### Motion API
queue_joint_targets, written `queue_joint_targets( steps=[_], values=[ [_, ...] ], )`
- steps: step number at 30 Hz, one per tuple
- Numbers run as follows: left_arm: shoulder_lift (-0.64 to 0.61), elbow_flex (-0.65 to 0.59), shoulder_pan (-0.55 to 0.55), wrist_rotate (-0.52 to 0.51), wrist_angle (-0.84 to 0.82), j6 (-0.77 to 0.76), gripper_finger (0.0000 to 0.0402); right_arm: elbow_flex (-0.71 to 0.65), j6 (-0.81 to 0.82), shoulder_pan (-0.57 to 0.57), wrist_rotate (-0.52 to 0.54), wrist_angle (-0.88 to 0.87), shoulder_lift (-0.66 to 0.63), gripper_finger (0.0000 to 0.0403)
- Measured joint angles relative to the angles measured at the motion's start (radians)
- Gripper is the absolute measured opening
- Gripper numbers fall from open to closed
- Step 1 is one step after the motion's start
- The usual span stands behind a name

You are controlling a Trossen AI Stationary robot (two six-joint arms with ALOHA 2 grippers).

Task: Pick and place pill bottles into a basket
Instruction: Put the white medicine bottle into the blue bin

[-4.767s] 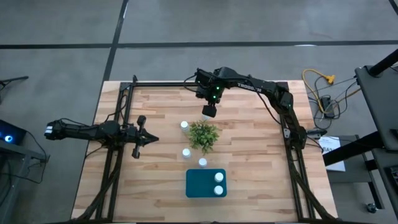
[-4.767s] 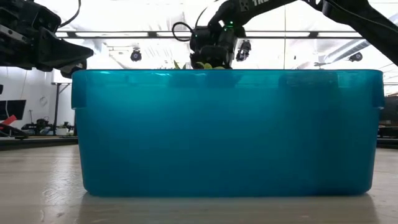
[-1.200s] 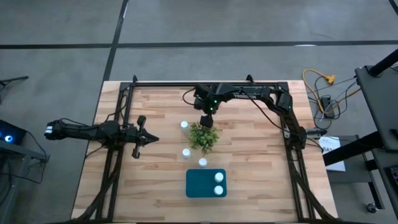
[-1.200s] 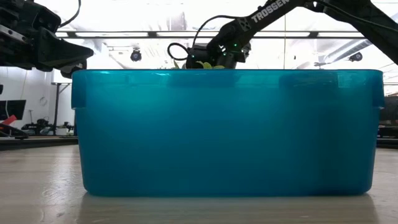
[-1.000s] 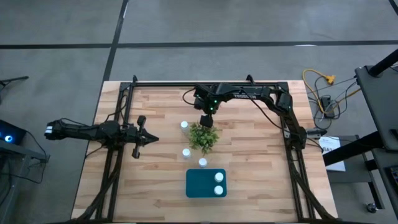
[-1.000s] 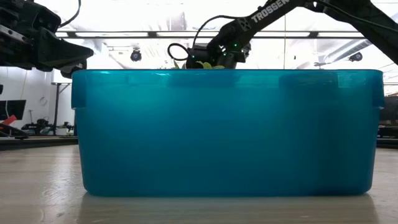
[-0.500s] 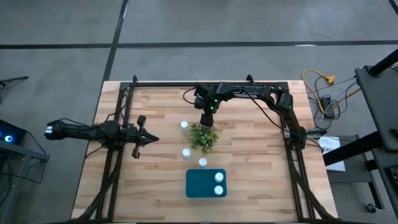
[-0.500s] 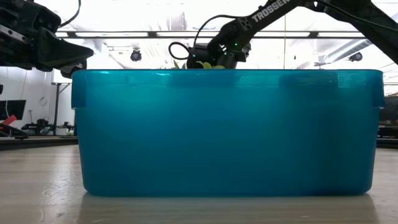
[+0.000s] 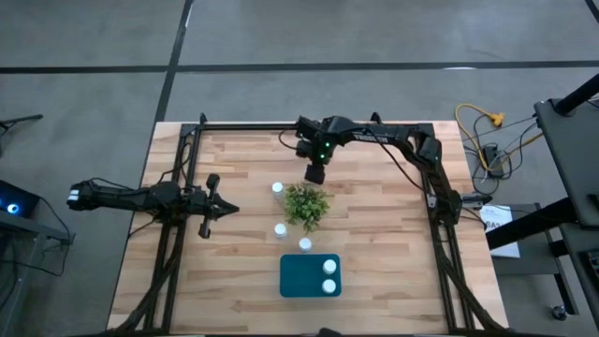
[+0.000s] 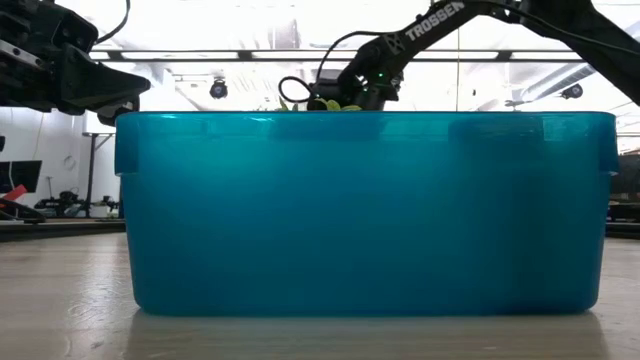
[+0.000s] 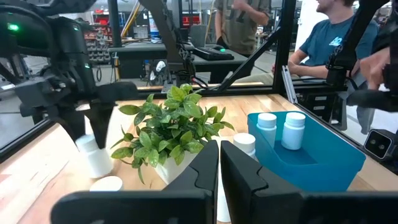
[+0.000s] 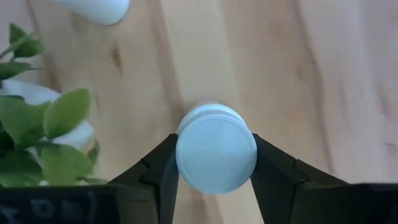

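Overhead, right fingers [image 12: 216, 163] clamping pill bottle [image 12: 216, 153], beside plant [image 9: 305, 203]

A robotics lab or workshop: cluttered benches [image 11: 155, 53], seated person [image 11: 326, 46], concrete floor [image 9: 84, 37], wooden worktable [image 9: 374, 234].

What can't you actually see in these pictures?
- Low view: the basket fills the frame, hiding every bottle and the table behind it.
- High view: the right gripper covers the bottle it grips.
- Left wrist view: the shut left gripper blocks part of the plant pot.
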Motion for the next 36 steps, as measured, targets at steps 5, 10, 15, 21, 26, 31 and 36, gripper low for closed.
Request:
queue_joint_targets(
  steps=[5, 10, 15, 21, 26, 31, 36],
  values=[
    [0.000, 0.000, 0.000, 0.000, 0.000, 0.000, 0.0001, 0.105, -0.033, -0.029, 0.041, -0.093, 0.000, 0.0147],
    [0.000, 0.000, 0.000, 0.000, 0.000, 0.000, 0.0001, 0.262, -0.062, -0.039, 0.040, -0.204, -0.002, 0.0147],
    [0.000, 0.000, 0.000, 0.000, 0.000, 0.000, 0.0001, 0.440, -0.083, -0.034, -0.072, -0.313, -0.006, 0.0147],
    [0.000, 0.000, 0.000, 0.000, 0.000, 0.000, 0.0001, 0.600, -0.058, -0.011, -0.154, -0.400, -0.034, 0.0147],
    [0.001, 0.000, 0.000, 0.000, 0.000, 0.000, 0.0001, 0.589, 0.000, 0.038, -0.199, -0.397, -0.101, 0.0147],
    [0.001, 0.000, 0.000, 0.000, 0.000, 0.000, 0.0001, 0.589, 0.046, 0.128, -0.199, -0.415, -0.109, 0.0147],
    [0.000, 0.000, 0.000, 0.000, 0.000, 0.000, 0.0001, 0.589, 0.076, 0.232, -0.195, -0.461, -0.109, 0.0147]
  ],
)
